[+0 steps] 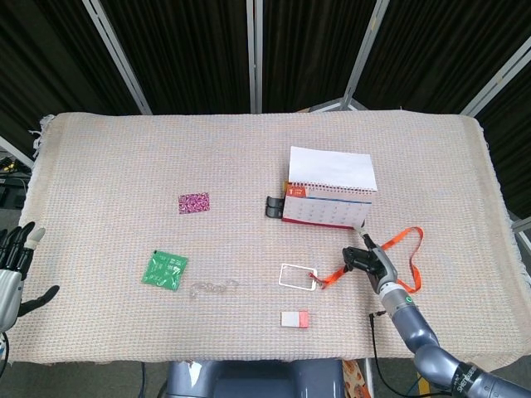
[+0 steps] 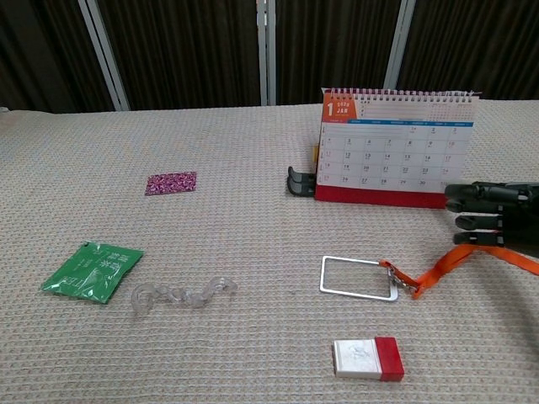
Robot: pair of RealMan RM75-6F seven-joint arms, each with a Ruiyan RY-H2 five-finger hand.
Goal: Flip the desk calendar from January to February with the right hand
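The desk calendar stands right of the table's middle, and its front page shows "1 JAN". My right hand hovers low just in front of the calendar's lower right corner. In the chest view this right hand points left with its index finger out and the other fingers bent, holds nothing, and has its fingertip at the right end of the calendar's red base. My left hand hangs off the table's left edge with its fingers spread and nothing in it.
An orange lanyard runs under my right hand to a metal frame. A red and white box lies nearer the front edge. A black clip sits left of the calendar. A green packet, a clear chain and a purple packet lie at left.
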